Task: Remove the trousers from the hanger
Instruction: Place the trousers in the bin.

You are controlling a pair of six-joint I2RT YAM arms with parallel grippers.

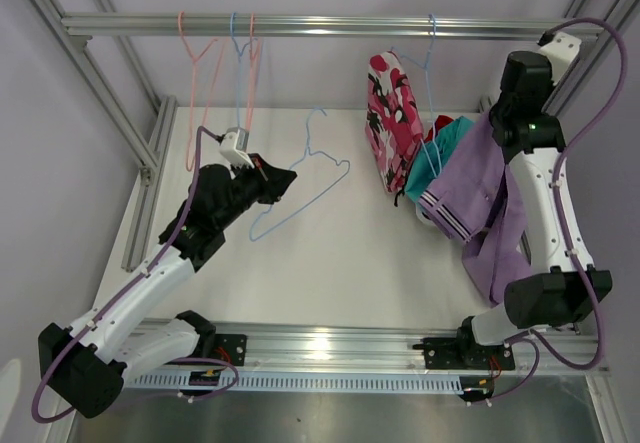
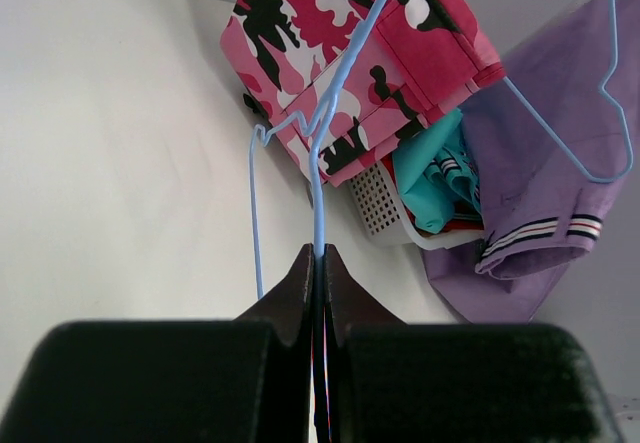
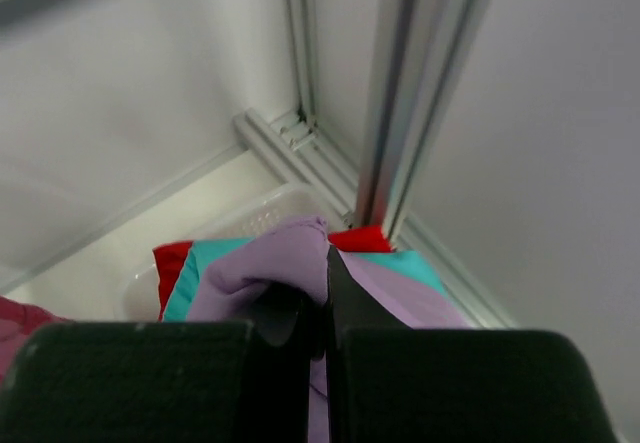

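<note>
My left gripper point(image 1: 288, 177) point(image 2: 321, 253) is shut on the wire of a bare blue hanger point(image 1: 318, 168) point(image 2: 322, 173), held over the table left of centre. My right gripper point(image 1: 499, 126) point(image 3: 326, 255) is shut on a fold of the lilac trousers point(image 1: 480, 198) point(image 3: 270, 258), which drape down along the right arm. Teal trousers point(image 1: 447, 141) point(image 3: 195, 278) and red trousers point(image 3: 168, 263) lie below them in a white basket point(image 1: 428, 213) point(image 3: 255, 213). The pink camouflage trousers point(image 1: 392, 118) point(image 2: 350, 58) hang upright beside the basket. The mustard-brown pair is out of view.
A second blue hanger point(image 1: 432, 73) point(image 2: 600, 113) hangs from the top rail point(image 1: 330, 26) over the basket. Pink hangers point(image 1: 192, 63) and another blue hanger point(image 1: 238, 53) hang at the rail's left. A frame post point(image 3: 420, 93) stands close behind the basket.
</note>
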